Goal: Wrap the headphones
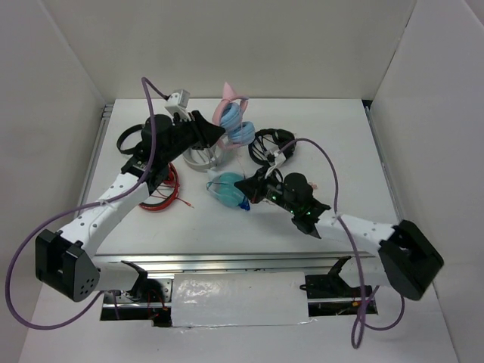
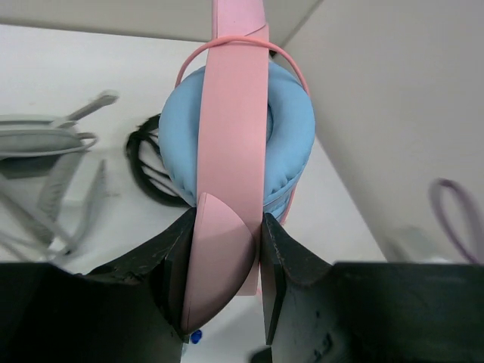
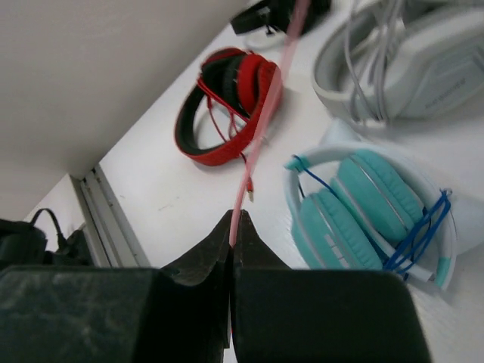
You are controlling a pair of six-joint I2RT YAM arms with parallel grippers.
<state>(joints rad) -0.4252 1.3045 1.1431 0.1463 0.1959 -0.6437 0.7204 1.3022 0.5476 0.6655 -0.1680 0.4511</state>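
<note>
Left pincer [image 2: 224, 261] clamped on pink-banded, blue-cupped headphones [image 2: 291, 144], right pincer [image 3: 231, 227] pinching thin cable [image 3: 253, 162]

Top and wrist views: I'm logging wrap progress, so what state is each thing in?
Pink cat-ear headphones with light blue cups: headband clamped in left gripper.
Thin pink cable: pinched in right gripper, pulled straight.
Teal plastic headphones: wrapped in blue cable, lying flat.
Red-and-black headphones: lying flat, not held.

White tabletop [image 1: 340, 159] bearing red-and-black headphones [image 3: 242, 82] left, pale grey headphones [image 1: 198, 160] centre, teal headphones with blue cord [image 1: 227, 189] nearer, black wired headphones [image 1: 283, 138] right.
</note>
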